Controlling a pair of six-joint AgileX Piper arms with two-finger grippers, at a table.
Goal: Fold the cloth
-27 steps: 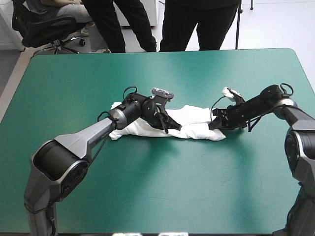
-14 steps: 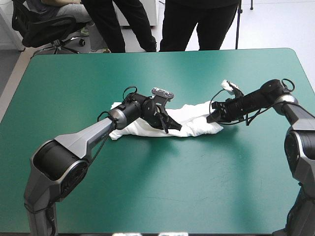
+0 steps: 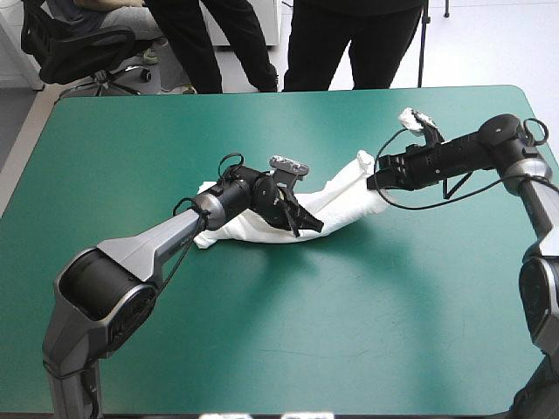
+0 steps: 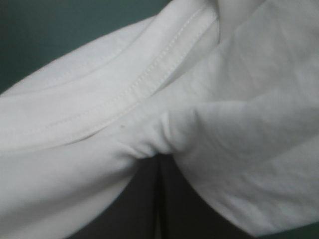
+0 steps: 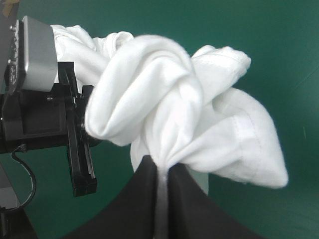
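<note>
Teal-green cover [image 3: 306,332]: white T-shirt [image 3: 345,199] bunched, one end raised in right tool [image 3: 372,182].

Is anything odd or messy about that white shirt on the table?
Yes: the T-shirt is crumpled, not spread flat. The right gripper holds one end bunched above the table, the left gripper pinches its middle, and the fabric between them is twisted and wrinkled. No tear shows.

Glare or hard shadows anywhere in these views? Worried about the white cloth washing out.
High view: soft shadow on the teal-green cover under the T-shirt and the left hand; pale sheen toward its far edge. Left wrist view: even light, shade only in the pinched fold. Right wrist view: upper folds very bright, seams readable.
</note>
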